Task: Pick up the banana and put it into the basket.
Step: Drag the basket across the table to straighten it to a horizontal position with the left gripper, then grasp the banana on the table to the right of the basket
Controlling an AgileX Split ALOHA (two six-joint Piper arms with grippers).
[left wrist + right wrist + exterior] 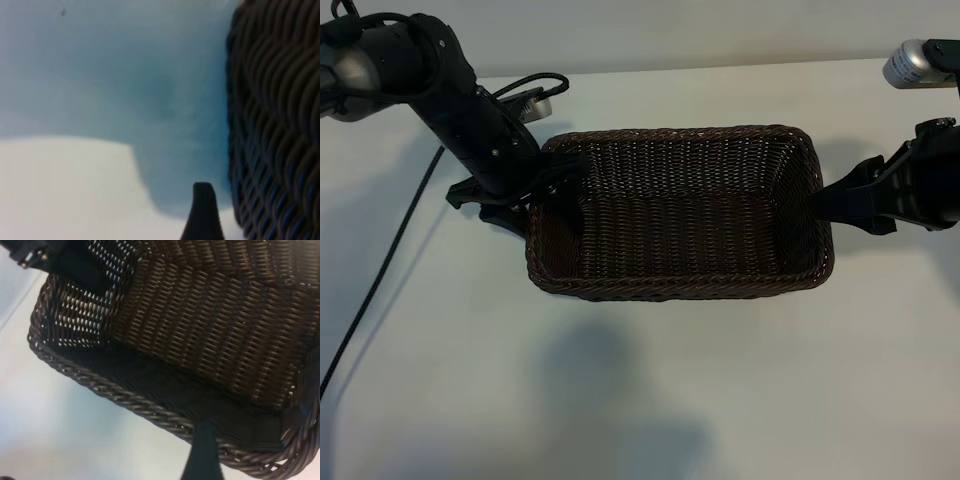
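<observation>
No banana visible in any view, so which arm is nearer is anyone's guess. The basket (680, 290) sits empty between both grippers: left gripper (555, 185) at its left end, right gripper (835, 205) at its right, jaws spread, holding nothing.

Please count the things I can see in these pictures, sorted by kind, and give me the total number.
Basket: 1
Grippers: 2, left gripper at the basket's left end, right gripper at its right end
Cable: 1
Banana: 0, none shows in any view
Total: 4
</observation>
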